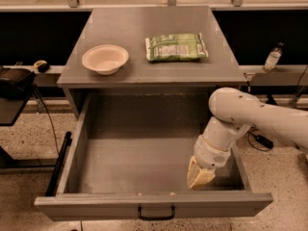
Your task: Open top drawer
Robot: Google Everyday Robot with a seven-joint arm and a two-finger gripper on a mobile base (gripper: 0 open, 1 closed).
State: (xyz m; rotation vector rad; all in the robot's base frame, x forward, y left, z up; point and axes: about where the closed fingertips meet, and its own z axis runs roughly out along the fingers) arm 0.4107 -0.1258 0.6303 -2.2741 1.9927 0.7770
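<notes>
The top drawer (144,203) stands pulled far out of the grey cabinet, its deep plain grey interior showing with nothing in it. Its small black handle (156,212) sits at the centre of the front panel. My gripper (198,176) reaches down inside the drawer at its front right, just behind the front panel. The white arm comes in from the right over the drawer's right wall.
On the cabinet top (144,28) sit a cream bowl (105,59) at the left and a green snack bag (176,46) at the right. A dark stand (14,90) is at the left, a small bottle (272,57) on a ledge at the right. The floor is speckled.
</notes>
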